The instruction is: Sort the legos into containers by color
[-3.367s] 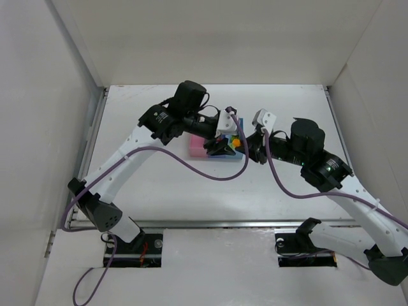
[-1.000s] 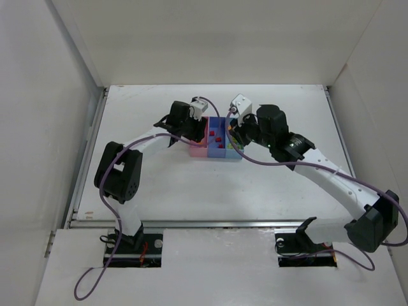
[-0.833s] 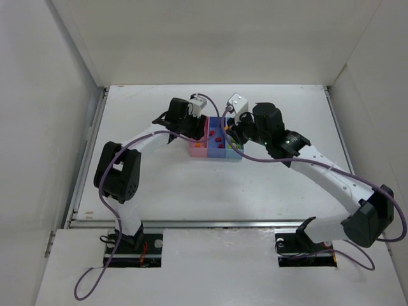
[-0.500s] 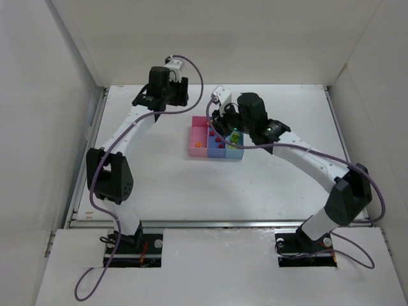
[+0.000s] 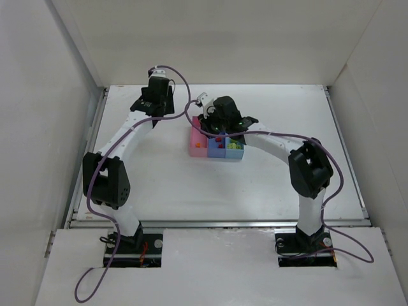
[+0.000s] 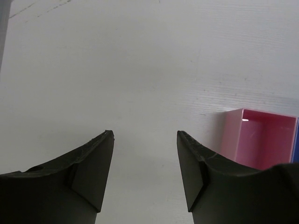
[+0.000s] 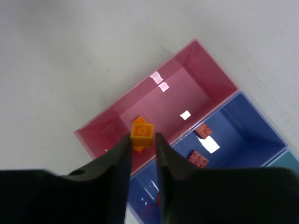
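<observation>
The containers (image 5: 217, 146) stand mid-table as one row: a pink bin (image 7: 187, 79), a medium blue bin (image 7: 243, 135) and a light blue bin (image 5: 234, 152). My right gripper (image 7: 143, 136) hangs over the pink bin, shut on an orange-yellow lego (image 7: 141, 130). A second orange-yellow lego (image 7: 138, 122) lies on the pink floor right below it. Three red legos (image 7: 198, 159) rest in the medium blue bin, and yellow-green legos (image 5: 234, 144) in the light blue one. My left gripper (image 6: 145, 133) is open and empty over bare table, to the left of the pink bin (image 6: 259, 140).
White walls (image 5: 76, 57) close in the table on the left, back and right. The right arm's cable (image 5: 280, 135) arches over the table to the right of the bins. The left arm's cable (image 5: 182, 80) loops behind the bins.
My right gripper has moved left from the blue bins to above the pink bin. My left arm has pulled back from the bins toward the far left corner.
</observation>
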Robot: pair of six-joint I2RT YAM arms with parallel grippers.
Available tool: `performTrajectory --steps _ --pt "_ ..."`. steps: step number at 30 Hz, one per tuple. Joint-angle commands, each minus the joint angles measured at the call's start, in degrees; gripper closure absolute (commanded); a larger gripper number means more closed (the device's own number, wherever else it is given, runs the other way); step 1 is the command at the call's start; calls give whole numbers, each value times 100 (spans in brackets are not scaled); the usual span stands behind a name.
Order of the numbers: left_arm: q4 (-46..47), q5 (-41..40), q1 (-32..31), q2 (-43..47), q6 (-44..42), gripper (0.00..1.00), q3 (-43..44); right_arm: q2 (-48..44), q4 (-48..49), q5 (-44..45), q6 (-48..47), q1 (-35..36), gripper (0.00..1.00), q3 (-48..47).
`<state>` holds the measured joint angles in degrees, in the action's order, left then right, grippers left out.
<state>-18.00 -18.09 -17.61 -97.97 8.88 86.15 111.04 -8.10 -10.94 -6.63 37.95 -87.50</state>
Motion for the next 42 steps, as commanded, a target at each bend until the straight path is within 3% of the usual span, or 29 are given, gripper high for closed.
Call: performTrajectory --steps 1,3,6,9,11,16,21,24,29,33,38,42 --pt "51 -389 -24 235 175 46 -2 -4 291 364 206 63 66 -346" --pt "51 -328 -24 235 175 46 -2 -4 291 111 206 63 47 -346" --pt "51 -239 -24 235 175 46 -2 -4 291 110 328 63 35 -408" --pt "51 -117 -24 235 228 46 -2 -118 291 434 382 63 33 -513" --pt "51 -55 -24 235 228 46 -2 -224 291 522 382 63 26 -513" --pt "51 -55 -24 235 280 48 -54 -381 169 513 250 63 26 -444" --pt "-2 -55 -24 340 280 48 -107 -1303 116 1198 847 -296 24 4" --pt "-2 -107 -24 393 280 48 -169 -2074 -156 2058 1355 -1069 19 461" --pt "51 -46 -24 393 280 48 -221 -3052 -1421 4427 1885 -2632 10 954" --pt "51 60 -24 393 280 48 -221 -4096 -1459 5689 1755 -2917 1 1769" --pt "51 112 -24 393 280 48 -221 -4713 -1212 5867 1753 -2917 1 2281" --pt "51 165 -24 393 228 48 -274 -4838 -1588 5866 2008 -2917 1 2334"
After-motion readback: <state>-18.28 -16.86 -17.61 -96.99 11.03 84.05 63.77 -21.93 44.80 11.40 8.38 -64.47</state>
